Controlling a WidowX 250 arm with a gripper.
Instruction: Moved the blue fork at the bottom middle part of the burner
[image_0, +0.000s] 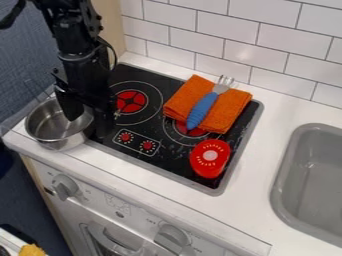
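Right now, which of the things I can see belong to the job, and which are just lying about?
Part of the job:
- fork
- stove, where the fork should end up

Just lying about:
- cloth, under the fork
- pot
- red thing, on the stove

Blue fork (203, 108) atop orange cloth (229, 108)

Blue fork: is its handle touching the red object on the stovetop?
Apart. The camera view shows a strip of burner between the handle of the blue fork and the red object.
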